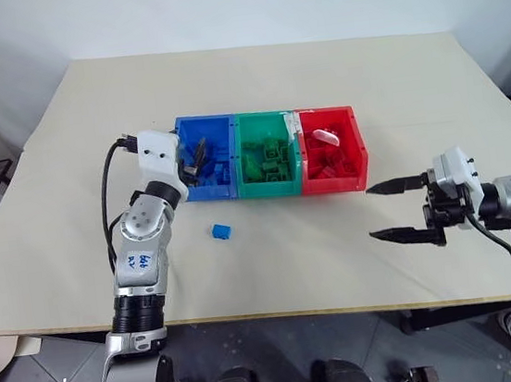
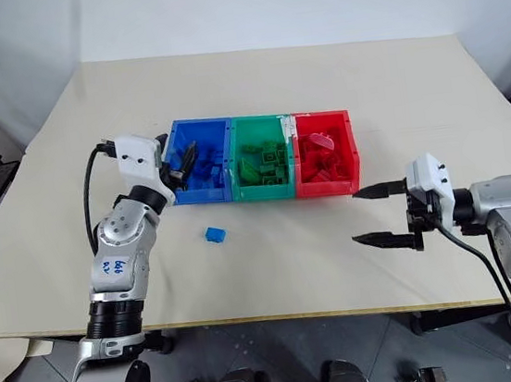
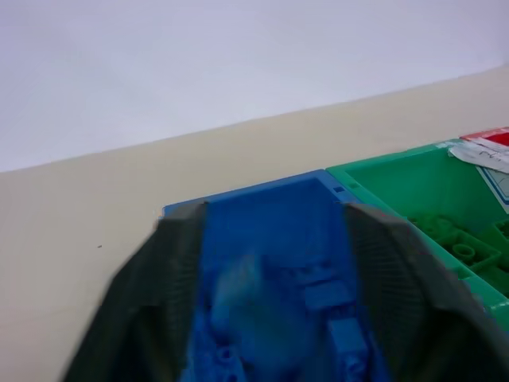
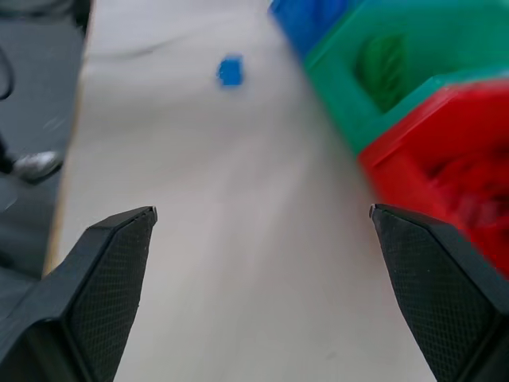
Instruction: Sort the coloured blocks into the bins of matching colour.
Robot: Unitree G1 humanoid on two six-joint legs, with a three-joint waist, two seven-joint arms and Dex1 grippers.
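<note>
The blue bin, green bin and red bin stand joined in a row mid-table, each holding several blocks of its own colour. A small blue block lies on the table in front of the blue bin, also seen as the blue block. My left gripper hangs over the blue bin's left side, its fingers apart. Between them is a blurred blue smear above the bin's contents; I cannot tell whether it is a block. My right gripper is open and empty, right of the red bin, pointing left.
A white label sits on the wall between the green and red bins, and a pale piece lies in the red bin. The beige table has open surface in front of the bins. Its front edge runs well below the blue block.
</note>
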